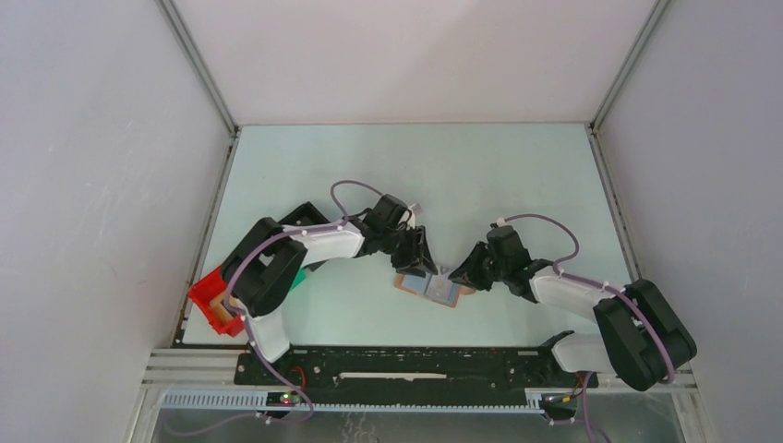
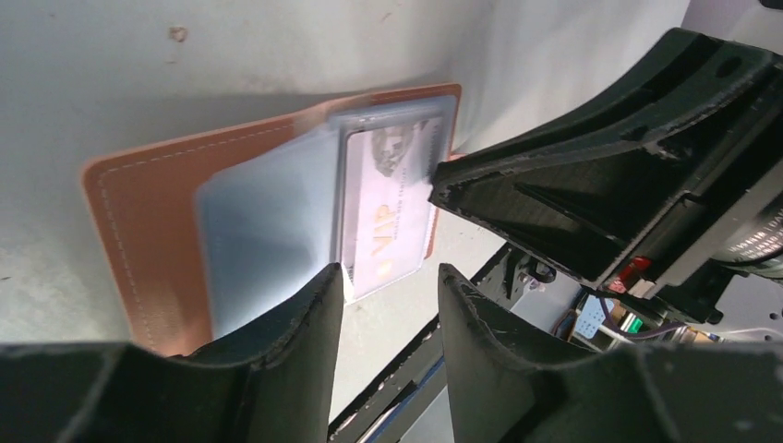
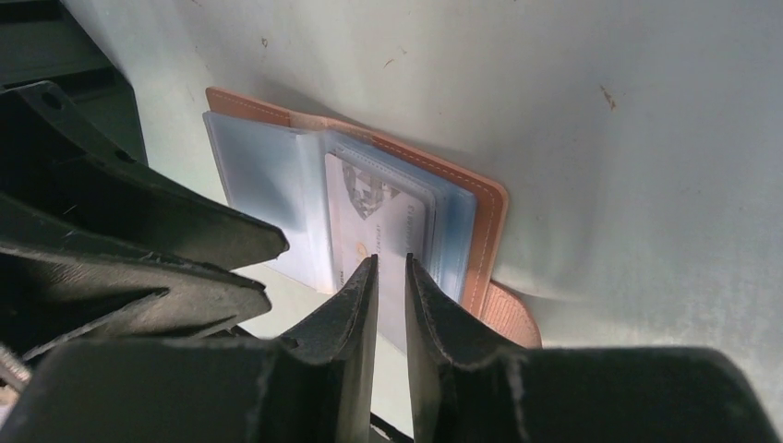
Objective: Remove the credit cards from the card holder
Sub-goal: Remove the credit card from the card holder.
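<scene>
The card holder (image 1: 429, 290) lies opened flat on the pale worktop (image 1: 517, 175), a little toward 6 o'clock from the middle, tan cover down and its clear sleeves (image 2: 268, 231) facing up, which is the only way the pockets can be reached from above. One pale card (image 2: 388, 217) with printing on it sits in a sleeve on the half nearer the right arm, and its near corner pokes past the sleeve's edge, so it looks partly out, though not free. The closing tab (image 3: 512, 318) sticks out from under the cover at about 5 o'clock in the right wrist view. The two arms come at the holder from opposite sides, the left from its 11 o'clock and the right from its 3 o'clock. The right pincer (image 3: 391, 260) stands with its jaws only a narrow slit apart, tips down on the card's face with nothing between them. This reads as pressing, either to pin the holder or to drag the card by friction. The left pincer (image 2: 390, 272) is released, jaws well apart and grasping nothing. They straddle the card's exposed corner at the sleeve's edge, probably lined up to pinch it. No card lies loose on the worktop, so the job looks barely begun. The slippery sleeve could lift with the card
</scene>
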Controlling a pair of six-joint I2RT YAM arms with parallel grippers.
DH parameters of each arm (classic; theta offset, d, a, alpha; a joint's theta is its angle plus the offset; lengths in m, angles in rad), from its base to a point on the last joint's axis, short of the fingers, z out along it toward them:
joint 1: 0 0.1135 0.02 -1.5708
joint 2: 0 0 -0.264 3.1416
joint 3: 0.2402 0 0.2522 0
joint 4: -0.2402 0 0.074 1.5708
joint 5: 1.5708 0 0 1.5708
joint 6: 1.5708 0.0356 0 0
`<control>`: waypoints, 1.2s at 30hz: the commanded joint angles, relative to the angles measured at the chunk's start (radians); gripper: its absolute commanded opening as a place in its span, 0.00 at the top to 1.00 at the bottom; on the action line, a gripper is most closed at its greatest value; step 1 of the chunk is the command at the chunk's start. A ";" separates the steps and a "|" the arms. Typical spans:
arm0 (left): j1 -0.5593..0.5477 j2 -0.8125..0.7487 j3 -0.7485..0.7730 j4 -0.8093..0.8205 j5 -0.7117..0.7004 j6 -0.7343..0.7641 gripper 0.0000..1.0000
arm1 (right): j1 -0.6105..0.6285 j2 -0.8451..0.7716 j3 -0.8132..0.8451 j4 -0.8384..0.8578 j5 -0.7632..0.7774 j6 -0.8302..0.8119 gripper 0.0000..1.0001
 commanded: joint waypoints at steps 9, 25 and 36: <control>0.019 0.052 -0.046 0.073 0.030 -0.010 0.52 | 0.010 -0.013 -0.011 0.002 0.027 0.011 0.75; 0.028 0.073 -0.079 0.120 0.043 -0.025 0.54 | 0.014 0.005 -0.029 0.056 0.002 0.009 0.75; 0.034 0.084 -0.096 0.162 0.049 -0.041 0.58 | 0.018 0.094 -0.043 0.203 -0.090 0.061 0.75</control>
